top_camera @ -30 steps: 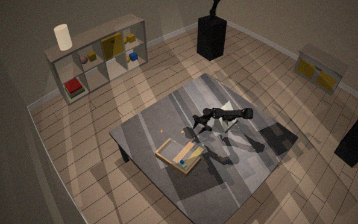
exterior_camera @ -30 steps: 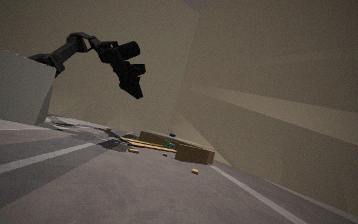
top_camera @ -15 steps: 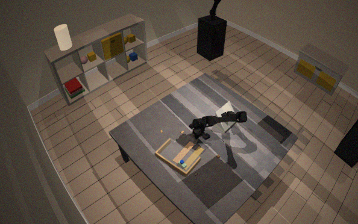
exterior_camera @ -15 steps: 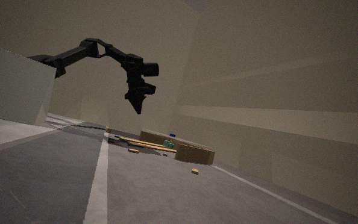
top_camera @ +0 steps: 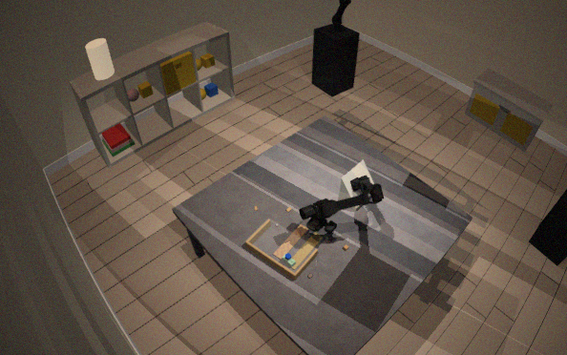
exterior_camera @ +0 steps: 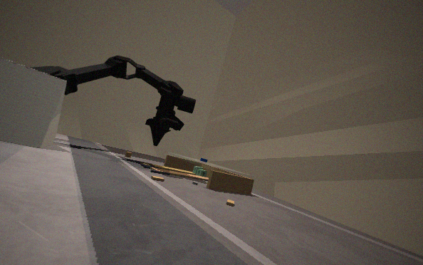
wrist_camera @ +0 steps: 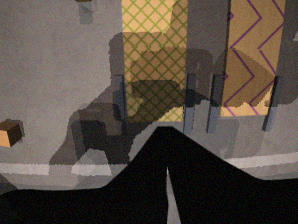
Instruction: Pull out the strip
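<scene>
My gripper (top_camera: 329, 237) (exterior_camera: 155, 144) (wrist_camera: 164, 133) is shut and empty, pointing down above the outer ends of the strips. In the wrist view its tips overlap the near end of the yellow strip with green crosshatching (top_camera: 305, 253) (wrist_camera: 155, 60). The orange strip with purple zigzags (top_camera: 282, 250) (wrist_camera: 252, 75) lies beside it, to the right in the wrist view. Pale green cubes (top_camera: 291, 262) (exterior_camera: 199, 171) stand close together at the strips' far ends inside the wooden frame (top_camera: 267, 259) (exterior_camera: 229, 183). Their labels cannot be read, and the wrist view does not show them.
Thin grey guide bars (wrist_camera: 120, 102) (wrist_camera: 271, 102) flank the strip ends. A blue round piece (top_camera: 287, 256) (exterior_camera: 204, 159) is near the cubes. Small wooden blocks (top_camera: 346, 247) (exterior_camera: 157, 178) (wrist_camera: 10, 134) lie outside the frame. A pale panel (exterior_camera: 28, 103) stands by the arm's base.
</scene>
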`<state>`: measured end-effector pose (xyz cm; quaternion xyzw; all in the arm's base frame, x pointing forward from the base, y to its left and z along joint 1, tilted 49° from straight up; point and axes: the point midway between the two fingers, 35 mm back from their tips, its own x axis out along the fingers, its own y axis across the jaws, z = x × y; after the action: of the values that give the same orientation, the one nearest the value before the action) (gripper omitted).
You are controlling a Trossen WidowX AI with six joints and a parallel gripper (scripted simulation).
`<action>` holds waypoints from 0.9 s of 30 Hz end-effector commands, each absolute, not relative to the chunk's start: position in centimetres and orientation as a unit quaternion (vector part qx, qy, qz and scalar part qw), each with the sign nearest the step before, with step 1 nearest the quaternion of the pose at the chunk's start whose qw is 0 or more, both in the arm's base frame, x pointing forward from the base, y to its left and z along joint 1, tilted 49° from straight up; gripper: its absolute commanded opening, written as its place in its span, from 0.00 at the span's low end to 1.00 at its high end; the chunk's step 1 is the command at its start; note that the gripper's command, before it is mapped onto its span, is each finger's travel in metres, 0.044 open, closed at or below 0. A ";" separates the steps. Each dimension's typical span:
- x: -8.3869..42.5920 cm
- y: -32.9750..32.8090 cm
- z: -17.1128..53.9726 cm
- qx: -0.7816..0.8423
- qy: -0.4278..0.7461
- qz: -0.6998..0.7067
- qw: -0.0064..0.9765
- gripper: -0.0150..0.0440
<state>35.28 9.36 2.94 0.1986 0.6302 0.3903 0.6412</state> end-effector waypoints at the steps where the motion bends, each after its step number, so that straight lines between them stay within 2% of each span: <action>1: 35.3 9.5 3.0 0.189 0.637 0.396 0.634 0.25; 27: 35.0 12.5 0.4 0.189 0.637 0.396 0.635 0.25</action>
<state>35.24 11.97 0.80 0.1849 0.6350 0.3957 0.6372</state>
